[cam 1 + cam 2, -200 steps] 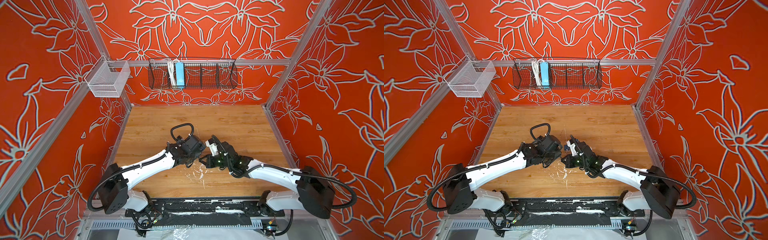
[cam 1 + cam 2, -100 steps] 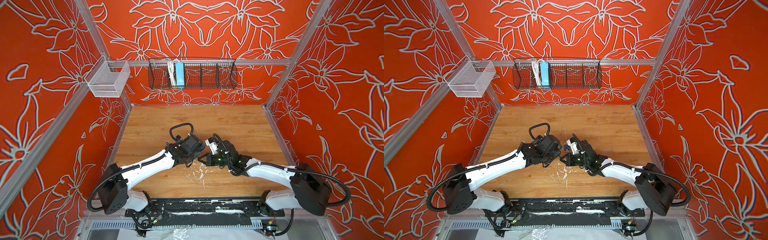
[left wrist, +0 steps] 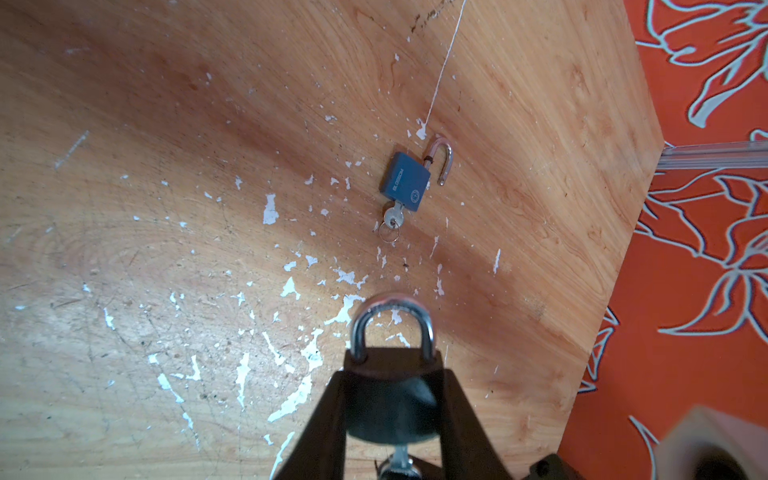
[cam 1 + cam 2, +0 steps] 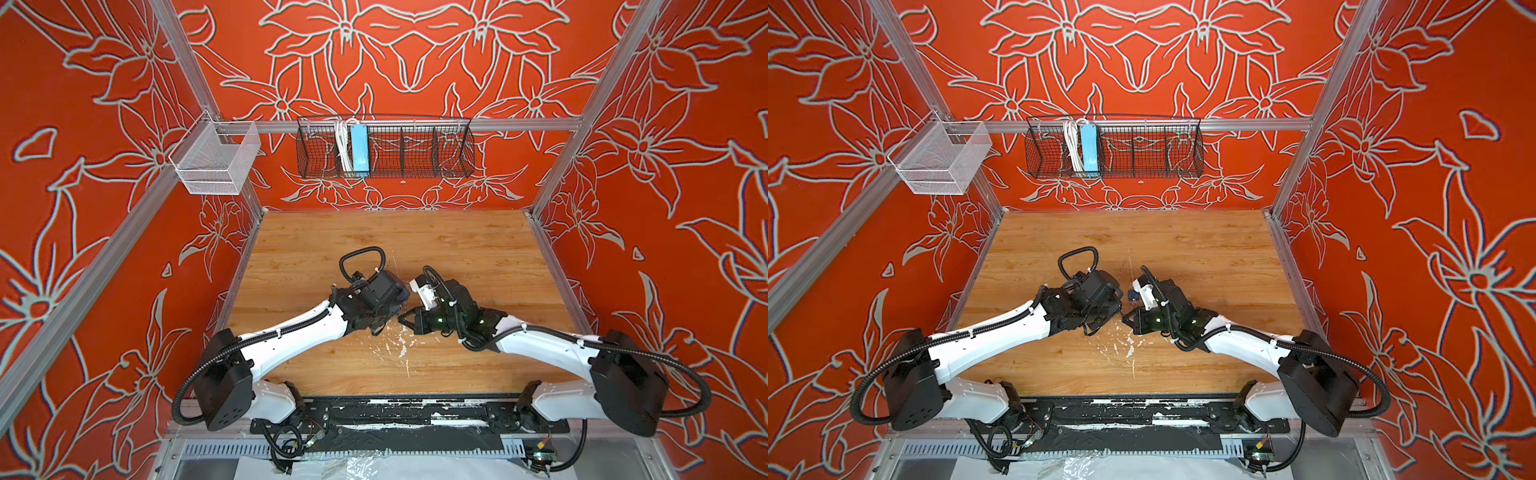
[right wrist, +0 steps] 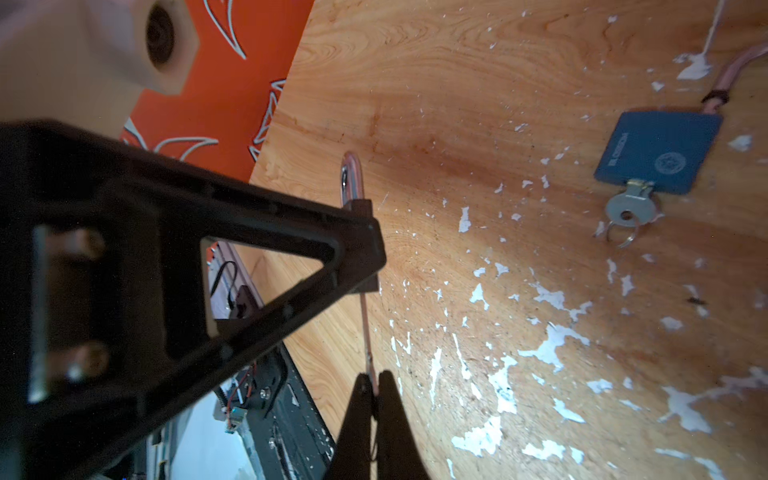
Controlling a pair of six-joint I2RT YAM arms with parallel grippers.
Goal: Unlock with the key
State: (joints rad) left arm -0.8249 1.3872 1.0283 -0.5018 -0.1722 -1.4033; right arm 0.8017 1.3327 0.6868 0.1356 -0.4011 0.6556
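I have the dark padlock clamped by its body between the fingers of the left gripper, and its silver shackle is closed. The key sticks out of the end of the body opposite the shackle. From the right wrist I see that key edge-on, and the right gripper is squeezed tight on its head. In both top views the two grippers meet nose to nose over the middle of the wooden table. Just beyond them a blue padlock lies flat on the wood. Its open hoop is swung out to one side, and a second key with a small ring sits in its keyhole. White flecks dot the table around it.
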